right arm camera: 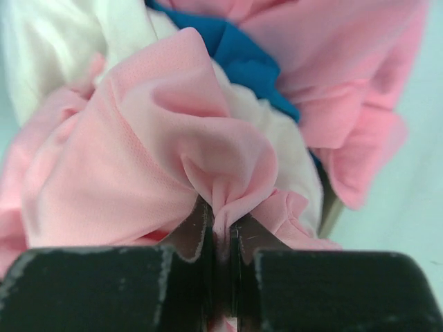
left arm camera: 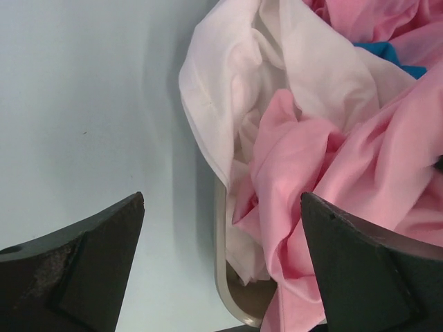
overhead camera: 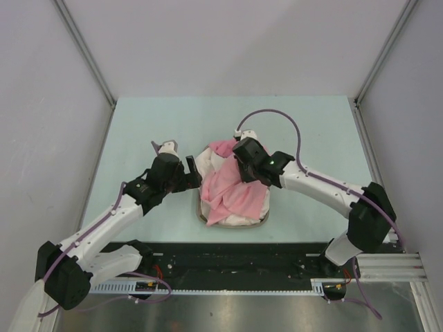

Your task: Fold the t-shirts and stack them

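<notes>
At the tip of the right gripper (right arm camera: 221,225), a bunched fold of a light-pink t-shirt (right arm camera: 138,152) is clamped, the jaws being closed to a narrow slit on the cloth. Behind that fold, a white t-shirt (right arm camera: 55,41) with a blue print (right arm camera: 242,55) is seen in the same crumpled heap (overhead camera: 232,194). The heap is contained in a shallow beige tray (left arm camera: 225,283) at the middle of the table (overhead camera: 159,124). The left gripper (left arm camera: 221,200) is spread wide with nothing held, positioned at the heap's left edge, one jaw above bare table and the other above pink cloth.

Far table (overhead camera: 173,117) lies open; heaped t-shirts (overhead camera: 232,197), seemingly in a tray (left arm camera: 223,277), block centre.
</notes>
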Robot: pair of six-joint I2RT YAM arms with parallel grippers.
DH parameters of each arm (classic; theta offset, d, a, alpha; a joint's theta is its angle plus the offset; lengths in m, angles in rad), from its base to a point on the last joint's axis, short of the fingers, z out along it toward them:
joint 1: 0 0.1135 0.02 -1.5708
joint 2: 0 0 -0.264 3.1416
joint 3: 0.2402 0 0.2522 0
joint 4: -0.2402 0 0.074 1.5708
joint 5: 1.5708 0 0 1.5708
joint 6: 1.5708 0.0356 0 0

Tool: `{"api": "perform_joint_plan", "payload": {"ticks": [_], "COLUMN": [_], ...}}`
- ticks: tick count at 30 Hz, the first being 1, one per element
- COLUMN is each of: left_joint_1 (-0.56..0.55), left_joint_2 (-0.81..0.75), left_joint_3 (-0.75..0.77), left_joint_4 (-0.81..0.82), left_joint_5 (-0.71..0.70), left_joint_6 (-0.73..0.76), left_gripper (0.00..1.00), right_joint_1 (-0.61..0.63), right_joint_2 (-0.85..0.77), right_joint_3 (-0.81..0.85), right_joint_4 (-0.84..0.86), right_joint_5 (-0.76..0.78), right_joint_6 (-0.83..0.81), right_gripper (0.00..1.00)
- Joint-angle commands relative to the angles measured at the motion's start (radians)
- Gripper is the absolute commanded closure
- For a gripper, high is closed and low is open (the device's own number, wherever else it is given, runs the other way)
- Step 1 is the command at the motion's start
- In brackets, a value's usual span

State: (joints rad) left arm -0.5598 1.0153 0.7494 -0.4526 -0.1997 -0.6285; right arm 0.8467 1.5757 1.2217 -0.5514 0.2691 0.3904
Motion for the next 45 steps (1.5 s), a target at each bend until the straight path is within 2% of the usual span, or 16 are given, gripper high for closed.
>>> {"api": "perform_joint_plan", "payload": {"ticks": [1,5,8,9,10,13,15,21,29,30,31,32,37,45], "left_joint_1": [-0.005,-0.032,-0.081,-0.095,-0.109,-0.153,-0.179,-0.222,-0.362,-0.377,-0.394,-0.428,-0.526,-0.549], "left_joint_2": [0.003,0.032,0.113,0.132,0.152,0.239,0.297,0.403,0.595,0.612,0.63,0.67,0.789,0.858], "left_joint_3": [-0.004,0.019,0.069,0.08,0.09,0.134,0.156,0.269,0.63,0.663,0.721,0.746,0.876,0.8], "left_joint_4": [0.063,0.095,0.095,0.095,0.1,0.11,0.108,0.123,0.002,-0.011,-0.024,-0.046,-0.145,-0.178], "left_joint_5": [0.065,0.127,0.14,0.137,0.138,0.134,0.131,0.155,0.155,0.154,0.151,0.151,0.094,0.072], "left_joint_6": [-0.002,0.029,0.061,0.065,0.073,0.076,0.073,0.046,0.044,0.046,0.044,0.044,0.05,0.032], "left_gripper": [0.0,0.0,0.0,0.0,0.0,0.0,0.0,0.0,0.01,0.01,0.01,0.01,0.01,0.01], "right_joint_1": [0.008,-0.044,-0.176,-0.216,-0.318,-0.516,-0.589,-0.621,-0.627,-0.639,-0.652,-0.664,-0.716,-0.768], "right_joint_2": [-0.17,-0.276,-0.319,-0.33,-0.344,-0.39,-0.388,-0.301,-0.148,-0.128,-0.096,-0.082,-0.094,-0.232], "right_joint_3": [0.176,0.3,0.372,0.374,0.368,0.308,0.254,0.063,-0.022,-0.022,-0.022,-0.022,-0.025,-0.03], "right_joint_4": [-0.096,-0.223,-0.307,-0.32,-0.324,-0.314,-0.305,-0.213,-0.105,-0.105,-0.108,-0.11,-0.133,-0.165], "right_joint_5": [0.235,0.361,0.393,0.378,0.355,0.228,0.126,0.059,0.071,0.091,0.099,0.101,0.143,0.144], "right_joint_6": [-0.03,-0.021,-0.012,0.005,0.013,0.045,0.051,0.076,0.1,0.103,0.107,0.114,0.139,0.133], "right_gripper": [1.0,1.0,1.0,1.0,1.0,1.0,1.0,1.0,1.0,0.88,0.63,0.01,0.0,0.0]}}
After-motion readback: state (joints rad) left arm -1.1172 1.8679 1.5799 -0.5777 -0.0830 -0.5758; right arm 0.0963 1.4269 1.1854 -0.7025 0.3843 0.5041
